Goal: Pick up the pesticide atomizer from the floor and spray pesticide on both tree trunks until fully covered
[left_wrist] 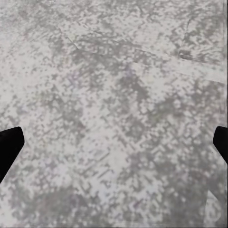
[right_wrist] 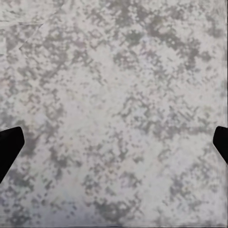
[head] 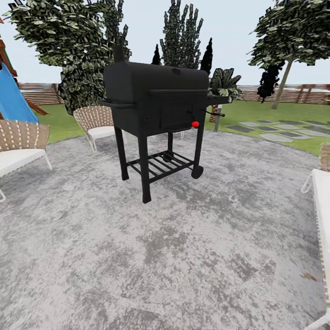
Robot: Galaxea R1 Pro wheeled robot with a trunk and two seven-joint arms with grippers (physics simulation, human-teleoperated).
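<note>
The pesticide atomizer is out of view. In the head view a tall tree (head: 293,27) with a pale leaning trunk (head: 282,87) stands far off at the right, on the lawn (head: 270,110) before the slat fence (head: 298,94). A second leafy tree (head: 68,46) rises at the back left, its trunk hidden behind foliage and a chair. My left gripper (left_wrist: 114,147) is open over mottled grey paving, with nothing between its black fingertips (left_wrist: 9,147). My right gripper (right_wrist: 114,147) is open over the same paving, also holding nothing.
A black barbecue grill (head: 156,105) on legs stands straight ahead on the grey stone patio (head: 160,256). Wicker chairs sit at the left (head: 20,146), behind the grill (head: 97,121) and at the right edge (head: 321,192). A blue slide (head: 13,98) is far left; stepping stones (head: 275,130) cross the lawn.
</note>
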